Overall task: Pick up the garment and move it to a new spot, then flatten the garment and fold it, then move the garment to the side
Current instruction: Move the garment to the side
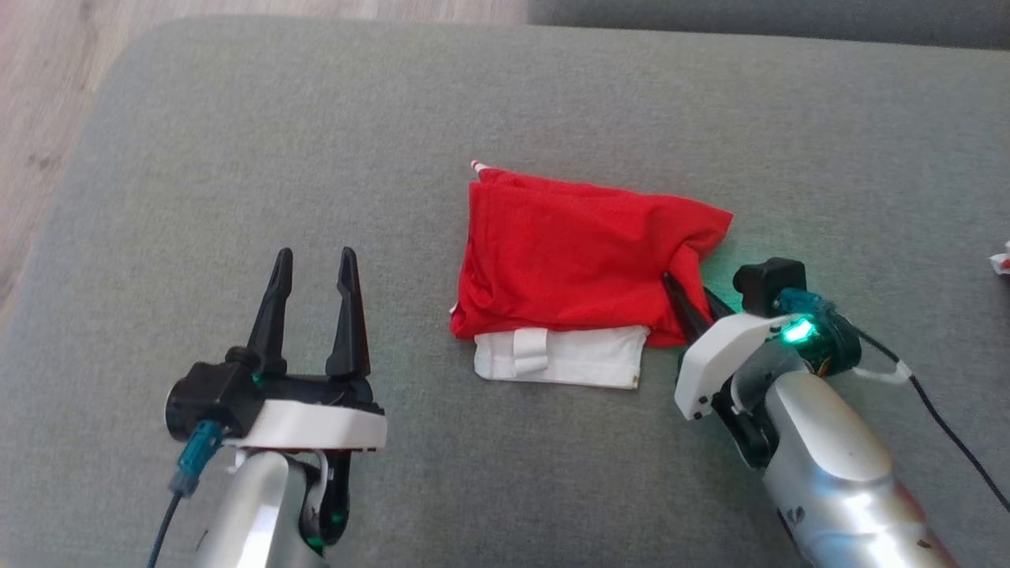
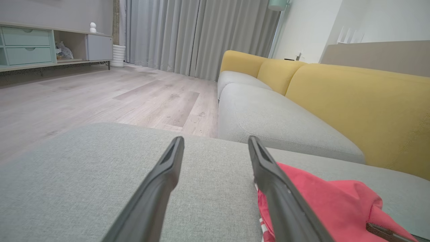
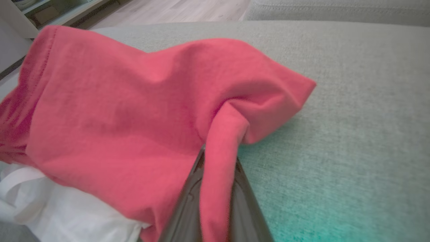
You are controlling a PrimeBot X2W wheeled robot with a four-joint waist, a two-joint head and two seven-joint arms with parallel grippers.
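Note:
The garment (image 1: pixel 568 256) lies folded on the grey cushion (image 1: pixel 505 102), red on top with a white part at its near edge. My right gripper (image 1: pixel 688 298) is at the garment's right near corner, shut on a pinched ridge of the red cloth (image 3: pixel 218 161) that runs between its two dark fingers (image 3: pixel 188 198). My left gripper (image 1: pixel 316 272) hovers open to the left of the garment, apart from it, with nothing between its fingers. In the left wrist view the garment (image 2: pixel 322 201) lies just right of my right-hand finger (image 2: pixel 278 188).
The cushion's rounded left edge drops to a wood floor (image 1: pixel 39 118). A yellow-backed sofa (image 2: pixel 352 101) stands beyond the cushion. A small red-and-white item (image 1: pixel 1000 260) lies at the far right edge. A black cable (image 1: pixel 947 434) trails from my right wrist.

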